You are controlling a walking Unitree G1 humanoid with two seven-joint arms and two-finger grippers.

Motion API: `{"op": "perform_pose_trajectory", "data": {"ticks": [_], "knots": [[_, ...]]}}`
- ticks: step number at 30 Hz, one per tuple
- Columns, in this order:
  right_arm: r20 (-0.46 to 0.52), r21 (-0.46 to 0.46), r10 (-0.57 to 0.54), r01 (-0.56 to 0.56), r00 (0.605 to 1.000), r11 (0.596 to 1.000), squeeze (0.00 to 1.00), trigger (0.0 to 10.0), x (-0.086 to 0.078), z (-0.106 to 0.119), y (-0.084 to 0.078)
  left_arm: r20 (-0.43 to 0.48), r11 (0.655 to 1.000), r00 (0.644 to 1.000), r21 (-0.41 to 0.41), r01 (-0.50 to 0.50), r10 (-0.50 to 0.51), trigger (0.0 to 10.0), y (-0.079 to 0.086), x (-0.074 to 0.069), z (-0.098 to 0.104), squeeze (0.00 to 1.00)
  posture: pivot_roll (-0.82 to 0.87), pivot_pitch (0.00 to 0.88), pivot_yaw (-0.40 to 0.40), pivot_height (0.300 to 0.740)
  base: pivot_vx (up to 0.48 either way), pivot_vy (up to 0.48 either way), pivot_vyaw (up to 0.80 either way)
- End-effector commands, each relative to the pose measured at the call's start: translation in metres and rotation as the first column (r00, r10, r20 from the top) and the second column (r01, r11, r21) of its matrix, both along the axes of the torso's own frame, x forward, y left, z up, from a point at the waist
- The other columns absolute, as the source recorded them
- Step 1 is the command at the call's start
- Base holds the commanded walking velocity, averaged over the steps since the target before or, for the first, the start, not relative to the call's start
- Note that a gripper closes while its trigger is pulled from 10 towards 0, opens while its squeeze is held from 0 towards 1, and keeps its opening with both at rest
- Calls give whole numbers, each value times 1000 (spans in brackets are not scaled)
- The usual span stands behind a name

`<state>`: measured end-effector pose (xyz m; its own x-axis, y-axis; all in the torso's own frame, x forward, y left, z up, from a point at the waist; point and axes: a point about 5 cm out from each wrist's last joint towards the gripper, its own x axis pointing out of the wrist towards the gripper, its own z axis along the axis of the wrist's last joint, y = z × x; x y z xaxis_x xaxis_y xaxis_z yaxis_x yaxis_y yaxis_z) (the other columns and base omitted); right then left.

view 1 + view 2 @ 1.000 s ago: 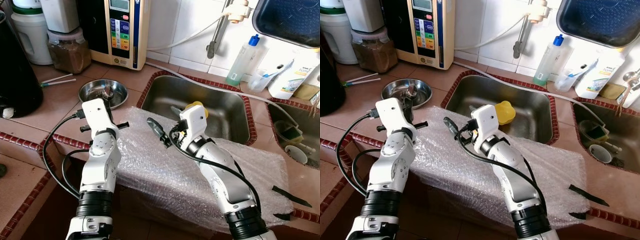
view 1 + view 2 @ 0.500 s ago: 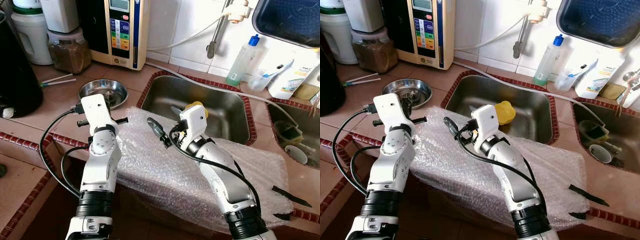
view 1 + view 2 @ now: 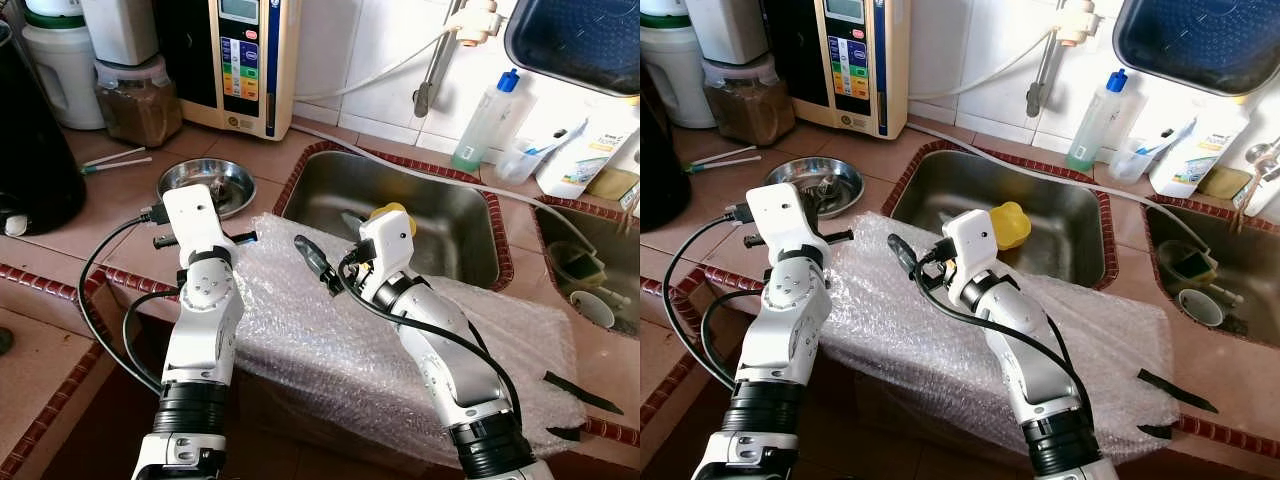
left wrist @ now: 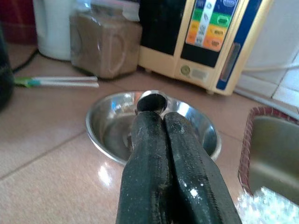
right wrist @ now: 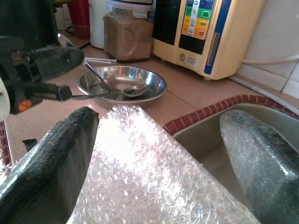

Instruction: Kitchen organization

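A steel bowl [image 3: 190, 176] sits on the tiled counter left of the sink, with a fork [image 5: 110, 96] and a spoon [image 5: 99, 75] in it. My left gripper [image 4: 158, 109] hangs just above the bowl's near rim [image 4: 154, 126], shut, with the rounded metal end of the spoon at its fingertips. My right gripper [image 5: 159, 154] is open over the sheet of bubble wrap [image 3: 330, 340] that drapes the counter's front edge. Its two black fingers [image 5: 51, 154] are wide apart with nothing between them.
The steel sink [image 3: 440, 225] holds a yellow item [image 3: 398, 211]. A water purifier [image 3: 240, 60], a brown jar [image 3: 137, 100] and a large black vessel [image 3: 30, 150] stand at the back left. A spray bottle [image 3: 487, 120] and a second basin [image 3: 590, 270] are to the right.
My left wrist has risen slightly and turned a little above the bowl. The right arm has stayed still.
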<state>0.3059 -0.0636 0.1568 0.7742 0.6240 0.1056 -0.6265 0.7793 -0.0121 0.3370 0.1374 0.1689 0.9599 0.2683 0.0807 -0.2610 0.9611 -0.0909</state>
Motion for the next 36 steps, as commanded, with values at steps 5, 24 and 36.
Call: {"op": "perform_pose_trajectory", "data": {"ticks": [5, 24, 36], "knots": [[9, -6, -10, 10, 1000, 1000, 988, 10000, 3, 2, -4, 95, 998, 995, 60, -6, 0, 0, -3, -2, 16, 0, 77, 0, -119, 740, 0, 0, 0], [3, -12, -9, 9, 1000, 1000, 988, 10000, 3, 0, -5, 33, 998, 999, 64, -17, 15, 7255, 7, -14, -3, 0, 82, 0, -126, 740, 0, 0, 0], [4, -14, -9, 9, 1000, 1000, 992, 10000, 3, 0, -5, 31, 998, 998, 11, -55, 54, 10000, 23, -7, 2, 1000, 76, 0, -124, 740, 0, 0, 0]]}}
